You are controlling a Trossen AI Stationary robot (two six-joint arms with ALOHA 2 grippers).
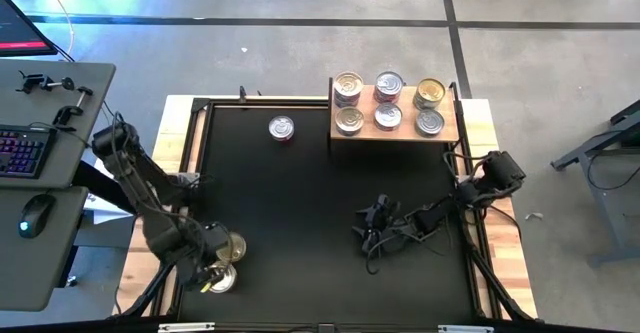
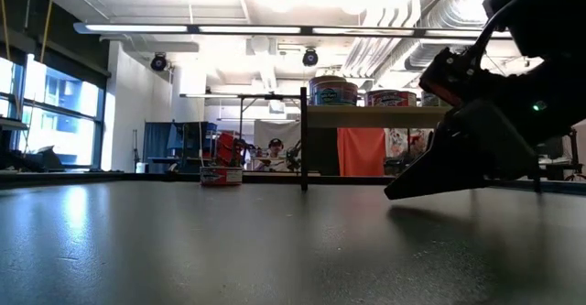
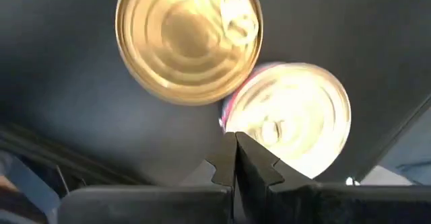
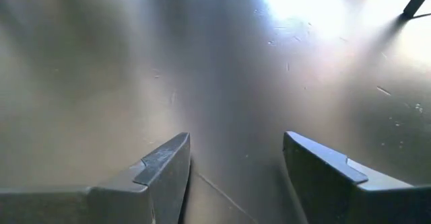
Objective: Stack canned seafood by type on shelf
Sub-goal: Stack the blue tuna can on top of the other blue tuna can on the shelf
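six tins sat on the shelf (image 1: 395,133), one lone tin (image 1: 282,128) on the desk (image 1: 300,203) beside it. left claw (image 3: 236,158) was pinched shut, empty, over a gold tin (image 3: 188,39) and silver tin (image 3: 293,120). right claw (image 4: 236,177) hung wide, empty.

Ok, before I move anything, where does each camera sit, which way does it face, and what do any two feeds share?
High: overhead, straight down on the table, shelf, both arms.
Low: tabletop level, looking across to the shelf; right arm looms near.
Left wrist: looking past the shut left gripper at a gold-topped tin and silver-topped tin.
Right wrist: looking past the open right gripper at bare tabletop.
Shared: high and left wrist both show those two tins; high and low share the lone tin.
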